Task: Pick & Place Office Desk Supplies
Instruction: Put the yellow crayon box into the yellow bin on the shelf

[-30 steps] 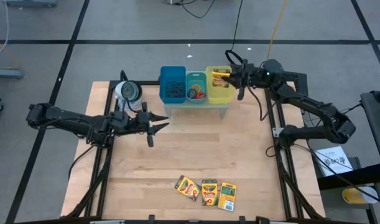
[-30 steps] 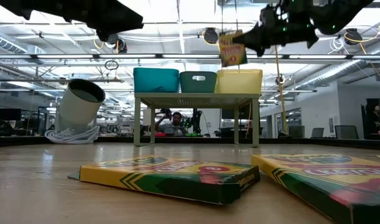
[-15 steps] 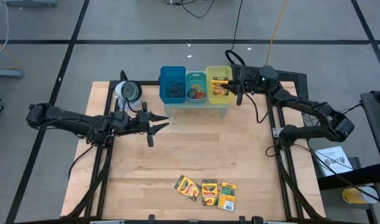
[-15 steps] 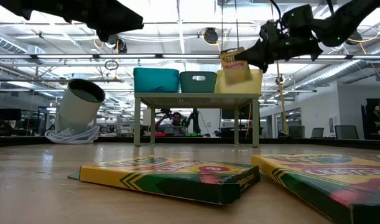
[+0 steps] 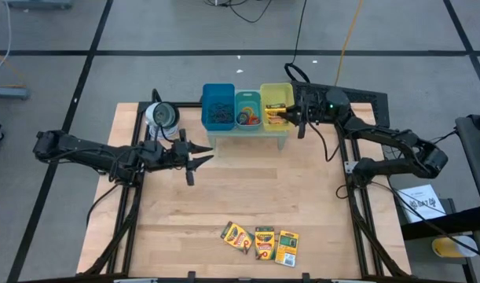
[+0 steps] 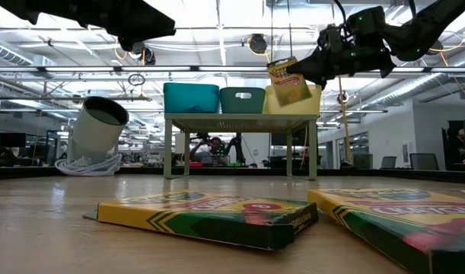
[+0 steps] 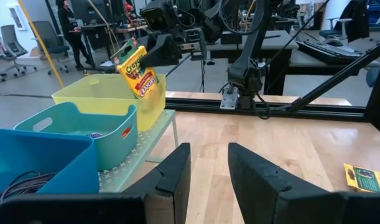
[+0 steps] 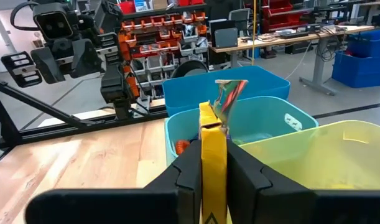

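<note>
Tilting crayon box [image 6: 288, 81] entering yellow bin [image 6: 293, 102]

Your right claw [image 8: 213, 163] gripped a yellow crayon box [image 8: 213, 146] edge-on between its two dark fingers [image 8: 185, 171]. The box sat above the yellow bin [image 8: 326, 155]. Just beyond it stood the teal bin [image 8: 273, 121], with orange ring bands [image 8: 182, 147] showing inside, then the blue bin [image 8: 190, 93]. Farther off, your left arm [image 8: 84, 59] hung over the wooden worktop [image 8: 71, 162]. Behind that lay a workshop with desks and red shelving.
</note>
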### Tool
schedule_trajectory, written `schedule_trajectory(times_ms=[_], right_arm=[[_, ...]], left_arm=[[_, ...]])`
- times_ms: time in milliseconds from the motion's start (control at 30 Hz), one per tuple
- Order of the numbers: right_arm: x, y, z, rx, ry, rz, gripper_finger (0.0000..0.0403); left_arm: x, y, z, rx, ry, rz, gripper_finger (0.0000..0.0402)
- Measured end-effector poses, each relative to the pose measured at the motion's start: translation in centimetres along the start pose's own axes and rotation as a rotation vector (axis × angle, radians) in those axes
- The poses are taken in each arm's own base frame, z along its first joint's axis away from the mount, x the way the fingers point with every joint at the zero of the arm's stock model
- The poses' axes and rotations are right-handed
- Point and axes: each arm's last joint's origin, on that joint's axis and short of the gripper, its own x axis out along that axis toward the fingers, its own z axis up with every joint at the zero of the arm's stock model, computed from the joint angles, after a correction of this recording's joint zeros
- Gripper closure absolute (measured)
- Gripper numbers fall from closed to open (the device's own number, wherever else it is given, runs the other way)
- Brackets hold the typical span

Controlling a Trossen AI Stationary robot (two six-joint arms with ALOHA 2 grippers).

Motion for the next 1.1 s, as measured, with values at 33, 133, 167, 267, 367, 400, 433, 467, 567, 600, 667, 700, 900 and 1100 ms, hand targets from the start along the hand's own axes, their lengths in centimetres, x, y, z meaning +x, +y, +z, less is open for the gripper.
schedule_trajectory(times_ms=[33, 133, 167, 267, 367, 400, 433, 467, 567, 600, 667, 700, 900, 1100], right_arm=[[0.0, 0.0, 0.0, 0.0, 0.0, -0.001, 0.0365], [-0.01, -0.01, 0.0, -0.003, 0.0, -0.001, 0.0365], [-0.01, -0.01, 0.0, -0.005, 0.0, -0.001, 0.0364], [-0.01, -0.01, 0.0, -0.027, 0.0, -0.001, 0.0355], [0.0, 0.0, 0.0, -0.054, 0.0, -0.001, 0.0346], [-0.01, -0.01, 0.0, -0.056, 0.0, -0.001, 0.0344], [-0.01, -0.01, 0.0, -0.057, 0.0, -0.002, 0.0342], [-0.01, -0.01, 0.0, -0.057, 0.0, -0.002, 0.0341], [-0.01, -0.01, 0.01, -0.058, 0.0, -0.002, 0.0338], [-0.01, -0.01, 0.01, -0.062, -0.001, -0.002, 0.0337], [-0.01, -0.01, 0.01, -0.077, -0.001, -0.002, 0.0337], [-0.01, -0.01, 0.01, -0.082, -0.001, -0.002, 0.0337], [-0.01, -0.01, 0.05, -0.133, -0.004, -0.002, 0.0337], [-0.03, -0.27, 0.37, -0.23, -0.027, -0.105, 0.0337]], left_arm=[[0.0, 0.0, 0.0, 0.0, 0.0, 0.0, 0.0284], [0.0, 0.0, 0.0, -0.001, 0.0, 0.0, 0.0284], [0.0, 0.0, 0.0, -0.001, 0.0, 0.0, 0.0284], [0.0, 0.0, 0.0, -0.001, 0.0, 0.0, 0.0284], [0.0, 0.0, 0.0, -0.003, 0.0, 0.0, 0.0284], [0.0, 0.0, 0.0, -0.003, 0.0, 0.0, 0.0284], [0.0, 0.0, 0.0, -0.003, 0.0, 0.0, 0.0284], [0.0, 0.0, 0.0, -0.003, 0.0, 0.0, 0.0284], [0.0, 0.0, 0.0, -0.003, 0.0, 0.0, 0.0284], [0.0, 0.0, 0.0, -0.003, 0.0, 0.0, 0.0284], [0.0, 0.0, 0.0, -0.003, 0.0, 0.0, 0.0284], [0.0, 0.0, 0.0, -0.003, 0.0, 0.0, 0.0284], [0.0, 0.0, 0.0, -0.003, 0.0, 0.0, 0.0284], [0.0, 0.0, 0.0, -0.001, 0.0, 0.0, 0.0284]])
